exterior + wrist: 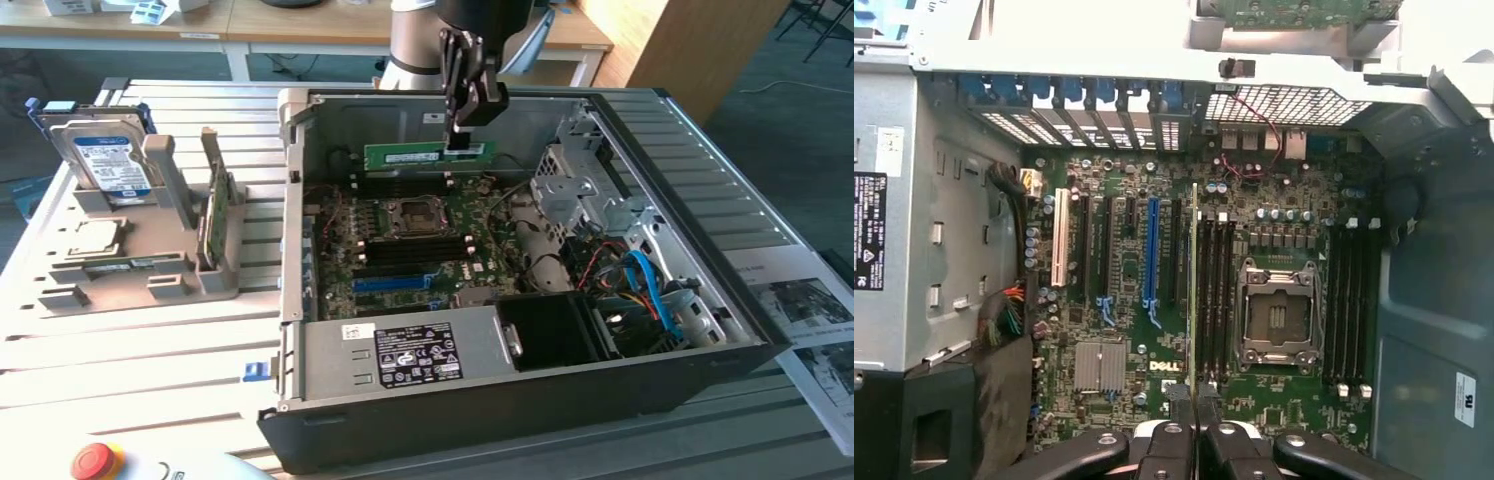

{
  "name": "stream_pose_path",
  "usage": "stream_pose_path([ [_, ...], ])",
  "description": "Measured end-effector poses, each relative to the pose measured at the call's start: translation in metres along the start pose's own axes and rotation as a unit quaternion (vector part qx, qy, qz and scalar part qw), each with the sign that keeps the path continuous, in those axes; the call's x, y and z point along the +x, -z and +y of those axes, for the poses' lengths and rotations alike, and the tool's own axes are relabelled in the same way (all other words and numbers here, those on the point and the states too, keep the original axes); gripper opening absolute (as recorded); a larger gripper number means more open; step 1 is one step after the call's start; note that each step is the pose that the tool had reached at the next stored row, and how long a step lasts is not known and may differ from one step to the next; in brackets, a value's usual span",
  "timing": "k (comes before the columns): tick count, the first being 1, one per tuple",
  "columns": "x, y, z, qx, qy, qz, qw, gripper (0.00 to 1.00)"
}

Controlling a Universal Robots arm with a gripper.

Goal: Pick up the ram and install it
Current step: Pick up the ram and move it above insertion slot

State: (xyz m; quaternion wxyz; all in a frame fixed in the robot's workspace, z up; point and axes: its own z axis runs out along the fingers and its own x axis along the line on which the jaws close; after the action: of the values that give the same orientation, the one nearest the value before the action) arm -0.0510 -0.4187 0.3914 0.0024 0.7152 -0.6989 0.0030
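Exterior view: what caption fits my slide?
The gripper holds the ram over the motherboard in the open computer case.

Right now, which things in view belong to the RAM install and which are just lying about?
Job in hand:
- ram, gripped on edge by the gripper above the motherboard
- memory slots
- open computer case

Lying about:
- hard drive in the grey rack
- green card standing in that rack
- red button
- printed sheets

You've got DELL in white on the motherboard (1164, 366), just beside the silver heatsink (1100, 366). Exterior view, six o'clock in the case (534, 410): black label (416, 355) on the power supply (340, 350), print unreadable. Label on the ram (400, 156), likewise.
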Motion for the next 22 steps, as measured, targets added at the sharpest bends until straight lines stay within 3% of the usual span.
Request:
stream_pose_path([
  [5, 0.000, -0.0005, 0.0000, 0.0001, 0.000, -0.0013, 1.0000, 0.12],
  [10, 0.000, -0.0069, 0.0000, 0.0002, -0.002, -0.0040, 1.0000, 0.12],
  [22, 0.001, -0.0287, 0.0000, 0.0001, -0.014, -0.0042, 0.9999, 0.12],
])
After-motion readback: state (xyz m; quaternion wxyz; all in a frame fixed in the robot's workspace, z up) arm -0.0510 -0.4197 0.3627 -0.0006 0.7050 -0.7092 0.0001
